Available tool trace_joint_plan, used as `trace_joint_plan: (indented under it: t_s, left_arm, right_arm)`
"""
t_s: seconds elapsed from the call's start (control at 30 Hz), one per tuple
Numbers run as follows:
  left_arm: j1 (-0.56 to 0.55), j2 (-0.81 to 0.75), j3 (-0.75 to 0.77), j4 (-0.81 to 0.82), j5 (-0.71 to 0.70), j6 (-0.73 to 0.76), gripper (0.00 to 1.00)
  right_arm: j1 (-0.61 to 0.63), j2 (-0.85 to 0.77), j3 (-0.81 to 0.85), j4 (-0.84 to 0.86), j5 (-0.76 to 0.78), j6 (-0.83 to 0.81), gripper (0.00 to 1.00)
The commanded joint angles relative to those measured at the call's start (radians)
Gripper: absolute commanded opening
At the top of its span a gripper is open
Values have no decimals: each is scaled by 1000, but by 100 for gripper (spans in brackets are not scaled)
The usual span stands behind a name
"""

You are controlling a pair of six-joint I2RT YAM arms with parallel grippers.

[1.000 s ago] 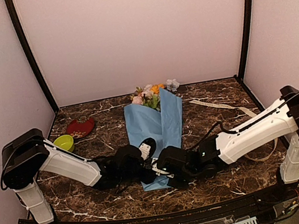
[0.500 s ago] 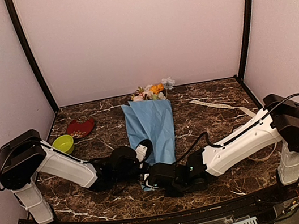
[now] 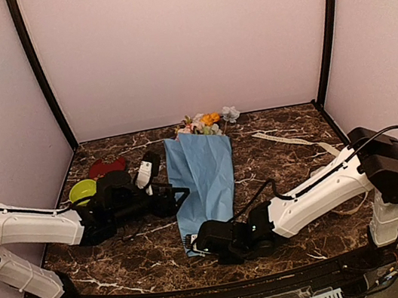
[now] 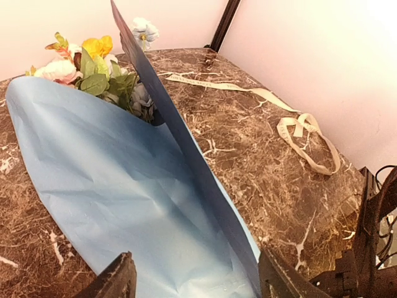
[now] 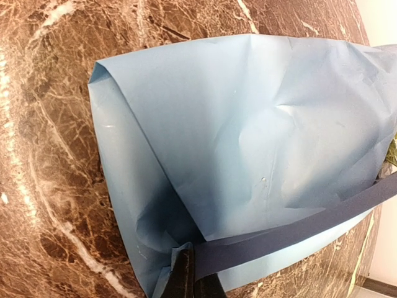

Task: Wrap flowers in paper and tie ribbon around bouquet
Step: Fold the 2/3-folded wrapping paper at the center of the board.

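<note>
Right wrist view: my right gripper (image 5: 195,279) pinches the paper (image 5: 248,136) shut.
My left gripper (image 4: 195,264) is open, just beside it.

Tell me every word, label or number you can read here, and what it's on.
None can be read.
The ribbon may carry small print, but it is too blurred to tell.
The paper, the flowers and the table show no writing.
</note>
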Motion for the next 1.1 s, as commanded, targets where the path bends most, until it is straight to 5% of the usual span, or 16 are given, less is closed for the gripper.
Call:
trace_joint_plan:
  t_s: [0.0,0.4,0.47,0.6,0.63,0.83,1.07]
  left_arm:
    - [17,-4,25,4,95,-54,70]
    - [16,306,291,-56,290,-92,73]
    - [18,322,306,-83,243,-90,61]
    - [26,286,289,-95,207,-90,5]
    - [33,273,284,-110,196,-87,0]
    - [116,241,228,-199,146,-72,0]
    - [154,313,163,-147,219,-16,0]
  right_arm:
    - [3,24,-5,-21,10,-2,0]
    - [6,22,-3,-30,17,-2,0]
    - [6,20,-3,-31,20,1,0]
    - [6,12,-14,-31,25,5,0]
    - [6,10,-16,-32,29,7,0]
    - [6,-15,-22,-47,43,24,1]
    - [6,-31,-38,-74,48,27,31]
